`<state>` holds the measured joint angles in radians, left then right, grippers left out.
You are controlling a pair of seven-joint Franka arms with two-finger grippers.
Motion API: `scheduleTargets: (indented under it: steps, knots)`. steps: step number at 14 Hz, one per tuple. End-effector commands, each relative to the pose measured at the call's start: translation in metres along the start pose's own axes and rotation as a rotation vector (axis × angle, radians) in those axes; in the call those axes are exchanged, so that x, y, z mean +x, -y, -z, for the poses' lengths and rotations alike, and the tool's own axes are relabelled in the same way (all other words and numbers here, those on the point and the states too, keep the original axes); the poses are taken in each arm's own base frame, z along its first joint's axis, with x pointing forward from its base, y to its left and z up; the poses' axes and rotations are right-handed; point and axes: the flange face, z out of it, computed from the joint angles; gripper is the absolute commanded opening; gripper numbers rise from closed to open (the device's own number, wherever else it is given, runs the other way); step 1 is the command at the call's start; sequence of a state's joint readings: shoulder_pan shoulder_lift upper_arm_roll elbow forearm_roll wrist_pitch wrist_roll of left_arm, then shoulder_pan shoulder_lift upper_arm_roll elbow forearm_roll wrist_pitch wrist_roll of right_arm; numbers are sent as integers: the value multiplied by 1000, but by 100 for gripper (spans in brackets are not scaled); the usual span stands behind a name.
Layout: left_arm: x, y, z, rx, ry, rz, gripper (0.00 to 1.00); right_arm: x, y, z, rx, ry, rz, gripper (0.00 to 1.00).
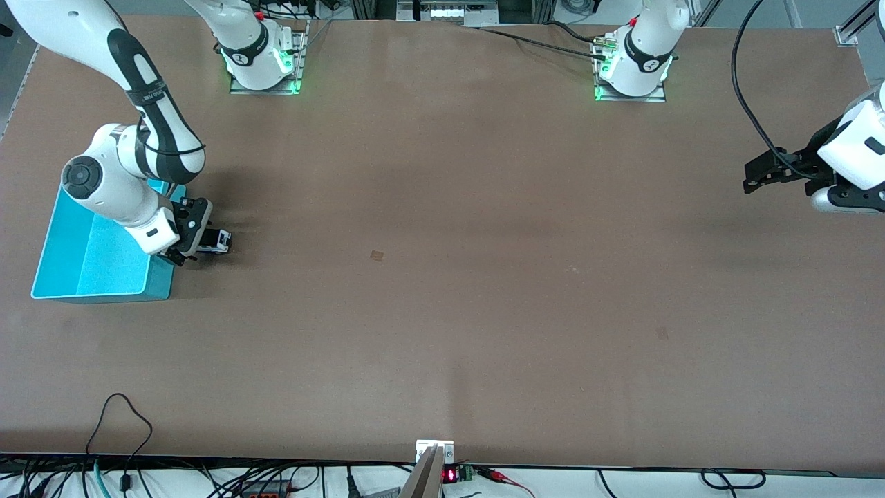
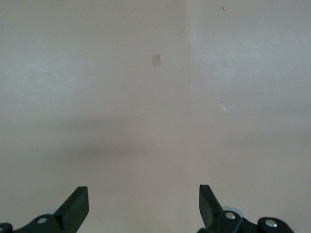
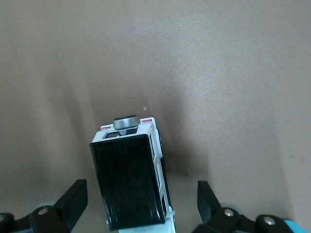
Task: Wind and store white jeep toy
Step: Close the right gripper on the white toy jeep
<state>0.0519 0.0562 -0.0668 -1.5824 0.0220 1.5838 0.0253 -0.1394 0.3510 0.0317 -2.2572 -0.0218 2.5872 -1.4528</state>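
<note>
White jeep toy (image 1: 214, 241) is seen in the front view on the brown table (image 1: 442, 277), just beside the cyan bin (image 1: 97, 256) and toward the right arm's end of the table. The right gripper (image 1: 196, 238) is placed at the toy, directly next to the bin's rim, with the wrist of the right arm reaching over the bin. Whether the toy is gripped cannot be judged from this view. The left gripper (image 1: 753, 181) is held in the air over the left arm's end of the table, well apart from the toy and the bin; this arm waits. Its dark fingers are seen from the side here, and their spacing is not shown clearly.

In the left wrist view, the left gripper (image 2: 144, 206) is shown with its two fingertips spread wide, nothing between them, and only bare table surface (image 2: 155, 97) below. A small, slightly darker square mark (image 2: 156, 59) is visible on the tabletop.

In the right wrist view, the white jeep toy (image 3: 130, 177) is seen from above, its black roof panel facing the camera, white body edges around it and a round grey part at one end. The right gripper (image 3: 141, 206) is shown with its fingers (image 3: 73, 201) spread on either side of the toy, a clear gap left between each fingertip and the toy's flanks. A sliver of the cyan bin (image 3: 303, 226) is visible at the corner of this view.
</note>
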Motion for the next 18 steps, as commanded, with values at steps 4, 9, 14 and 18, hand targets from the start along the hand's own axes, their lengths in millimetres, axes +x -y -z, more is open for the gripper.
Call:
scheduleTargets:
  steps: [4,9,14,18]
  knots:
    - [-8,0,5,-10,2,-1,100,3,1,-1,-4,-4,21,34]
    - [-7,-1,5,-10,0,-2,100,11,-11,18,-19,-6,21,0]
    - [-7,-1,5,-10,0,-3,100,32,-62,90,-18,-61,-38,0]
    - [-7,-1,5,-10,0,-2,100,48,-80,130,-47,-109,-48,0]
